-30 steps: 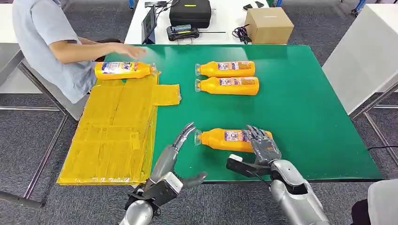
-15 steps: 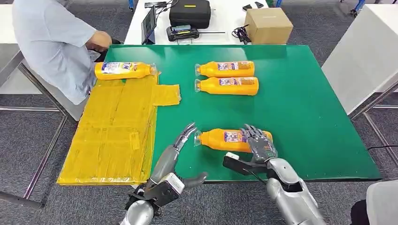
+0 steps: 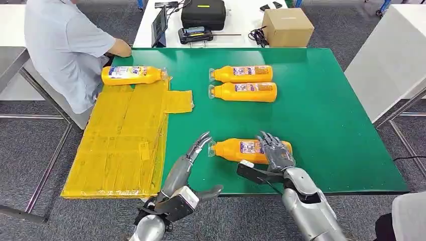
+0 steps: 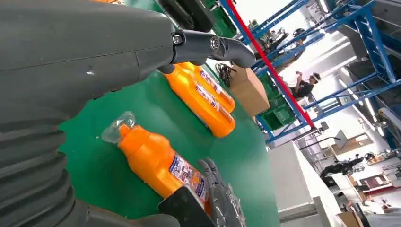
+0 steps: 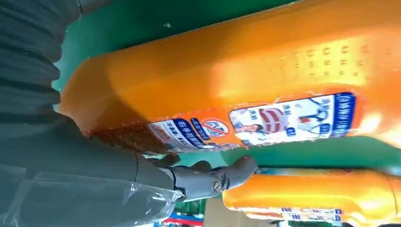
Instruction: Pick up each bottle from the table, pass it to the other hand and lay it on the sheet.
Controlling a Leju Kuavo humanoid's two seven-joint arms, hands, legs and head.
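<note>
The nearest orange bottle [image 3: 241, 149] [image 4: 158, 161] [image 5: 236, 80] lies on its side near the front of the green table [image 3: 331, 120], cap pointing left. My right hand [image 3: 276, 153] [image 4: 222, 201] lies over the bottle's base end with its fingers [image 5: 213, 178] draped across the top. Its thumb is spread apart on the near side, not closed. My left hand [image 3: 183, 173] [image 4: 94, 61] is open, its fingertips just left of the cap. Two more bottles [image 3: 242, 74] [image 3: 244, 92] lie side by side farther back. A fourth bottle [image 3: 131, 75] lies at the far end of the yellow sheet [image 3: 120, 140].
A person in a grey shirt [image 3: 65, 45] sits at the table's far left corner. Behind the green table a white table carries a black case [image 3: 203, 13], a tablet [image 3: 160, 25] and a cardboard box [image 3: 288, 26]. Another white table [image 3: 392, 60] stands at the right.
The person's arm has drawn back from the bottle on the sheet. My right hand has crept forward over the nearest bottle. My left hand has stayed still.
</note>
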